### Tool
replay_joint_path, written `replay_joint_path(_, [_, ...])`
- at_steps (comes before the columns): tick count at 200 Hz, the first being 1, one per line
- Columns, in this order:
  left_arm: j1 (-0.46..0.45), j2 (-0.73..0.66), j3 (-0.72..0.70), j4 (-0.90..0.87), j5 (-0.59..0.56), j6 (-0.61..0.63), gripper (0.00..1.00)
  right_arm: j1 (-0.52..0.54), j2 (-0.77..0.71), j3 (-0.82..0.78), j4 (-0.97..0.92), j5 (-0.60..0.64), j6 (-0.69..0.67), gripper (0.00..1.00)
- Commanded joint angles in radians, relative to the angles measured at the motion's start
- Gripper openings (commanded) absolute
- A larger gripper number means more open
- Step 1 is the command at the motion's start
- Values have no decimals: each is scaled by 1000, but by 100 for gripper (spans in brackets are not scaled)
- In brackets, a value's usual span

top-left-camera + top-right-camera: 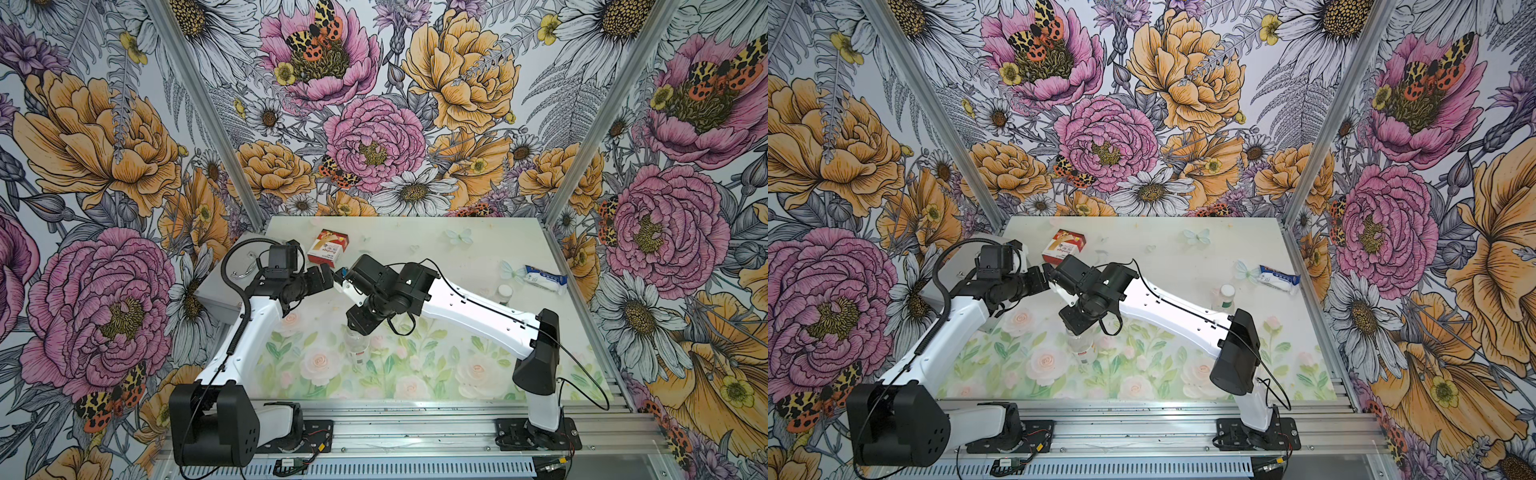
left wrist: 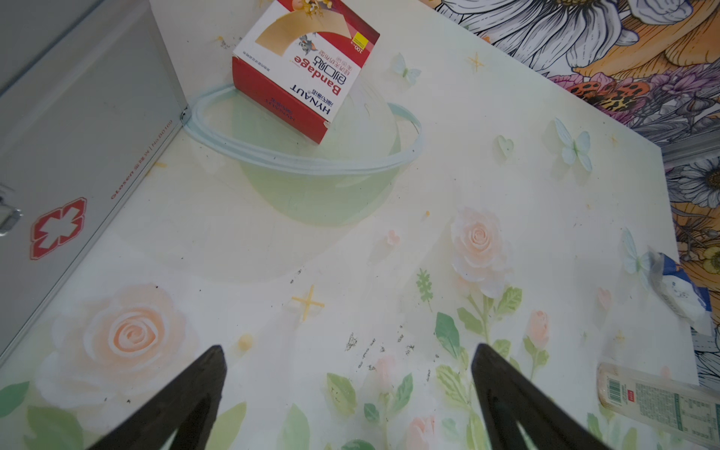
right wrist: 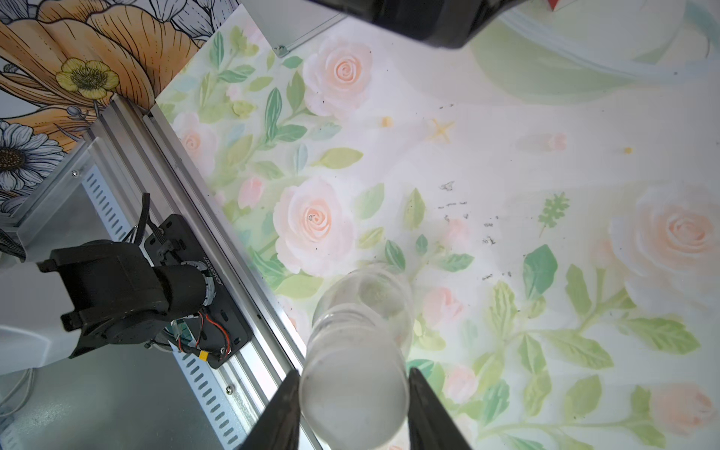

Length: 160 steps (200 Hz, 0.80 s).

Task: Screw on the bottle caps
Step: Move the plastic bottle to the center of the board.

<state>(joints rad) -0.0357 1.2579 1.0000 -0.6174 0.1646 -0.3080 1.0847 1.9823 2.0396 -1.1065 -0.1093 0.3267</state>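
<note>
A clear bottle [image 1: 358, 348] with a red-and-white label stands upright near the middle front of the table. My right gripper [image 3: 352, 389] points straight down over it and is shut on a white bottle cap [image 3: 352, 401], which sits at the bottle's neck. The second bottle [image 1: 1225, 298], with a white-and-green label, stands at the right behind my right arm with a white cap [image 1: 1227, 289] on top. It also shows in the left wrist view as the labelled bottle [image 2: 662, 405]. My left gripper [image 2: 348, 350] hovers open and empty over bare table left of the right wrist.
A red-and-white bandage box [image 1: 328, 248] lies at the back left. A grey first-aid case [image 2: 78, 156] stands along the left edge. A bowl-like shape is printed on the table by the box. A blue-and-white packet [image 1: 545, 280] lies at the right edge.
</note>
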Motion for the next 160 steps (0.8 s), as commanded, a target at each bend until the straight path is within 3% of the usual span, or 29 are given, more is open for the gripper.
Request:
replay_joint_path(1, [11,5,-9,7,-15,-7,99,9,24,61,-35,36,-16,43])
replay_joint_path(160, [12,11,-13,7,2,-2,99,34,110,146,-101,50,-23,42])
